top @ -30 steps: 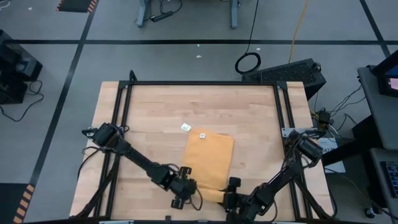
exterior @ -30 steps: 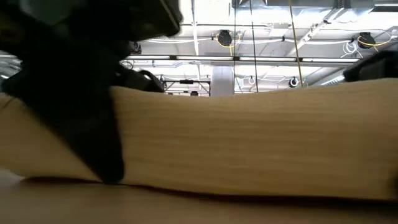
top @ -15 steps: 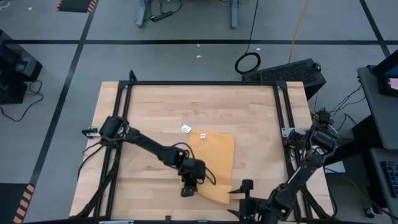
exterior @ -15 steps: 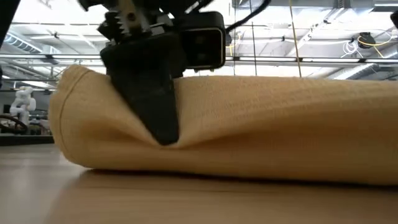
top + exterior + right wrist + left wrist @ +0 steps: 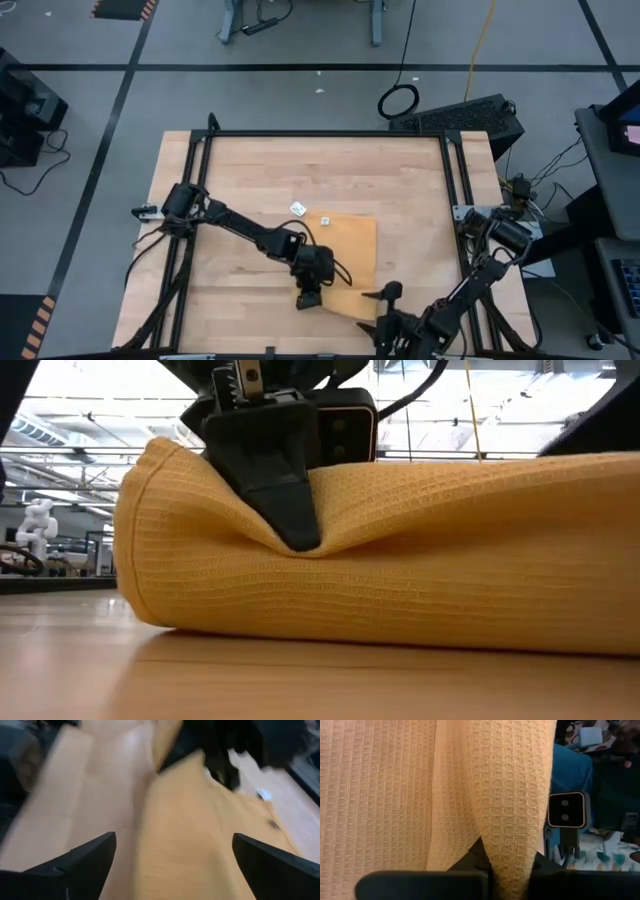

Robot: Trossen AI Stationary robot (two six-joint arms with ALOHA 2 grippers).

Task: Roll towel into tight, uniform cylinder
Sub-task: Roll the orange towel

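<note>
Your right gripper has let go and backed off with fingers wide, leaving the left gripper alone pinching the towel's rolled near edge on the worktop, so the roll may slacken.

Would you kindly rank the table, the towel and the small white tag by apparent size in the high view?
1. Table
2. Towel
3. Small white tag

Towel: mustard-yellow waffle-weave cloth, lying toward 5 o'clock of the surface centre. Far portion flat, with a small white label at its 11 o'clock corner. Near edge folded over into a thick, soft roll, dented at one point and not yet a tight cylinder.
</note>
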